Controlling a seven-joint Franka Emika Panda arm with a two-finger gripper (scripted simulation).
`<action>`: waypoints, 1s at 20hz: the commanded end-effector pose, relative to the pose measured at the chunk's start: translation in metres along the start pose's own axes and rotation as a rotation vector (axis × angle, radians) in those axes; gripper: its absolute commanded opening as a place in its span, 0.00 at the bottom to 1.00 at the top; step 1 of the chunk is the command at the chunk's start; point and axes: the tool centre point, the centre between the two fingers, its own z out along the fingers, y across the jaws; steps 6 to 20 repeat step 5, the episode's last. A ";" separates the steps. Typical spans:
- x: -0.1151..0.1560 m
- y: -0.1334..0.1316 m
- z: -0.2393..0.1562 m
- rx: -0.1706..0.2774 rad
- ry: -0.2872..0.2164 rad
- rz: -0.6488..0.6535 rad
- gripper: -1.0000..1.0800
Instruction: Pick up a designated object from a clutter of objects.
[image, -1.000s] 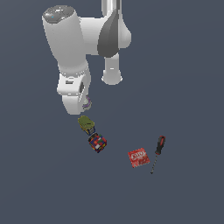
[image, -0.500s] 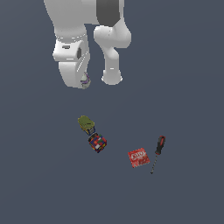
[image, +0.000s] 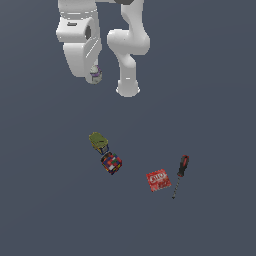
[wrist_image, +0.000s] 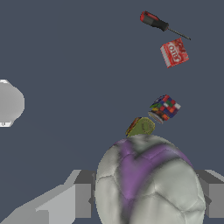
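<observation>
I have the white-grey ball with purple markings clamped in the gripper, raised well above the olive-green block and multicoloured cube. I judge the pick done; next I only hold steady.

Ball: white-grey with purple markings, held between the claw fingers, raised well above the table. Remaining clutter on the table (all lying flat): green block touching the multicoloured cube; red packet just beside the screwdriver.
</observation>
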 end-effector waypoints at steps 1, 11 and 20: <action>-0.001 -0.005 -0.007 0.000 0.000 0.000 0.00; -0.001 -0.007 -0.011 0.000 -0.001 0.000 0.00; -0.001 -0.007 -0.011 0.000 -0.001 0.000 0.00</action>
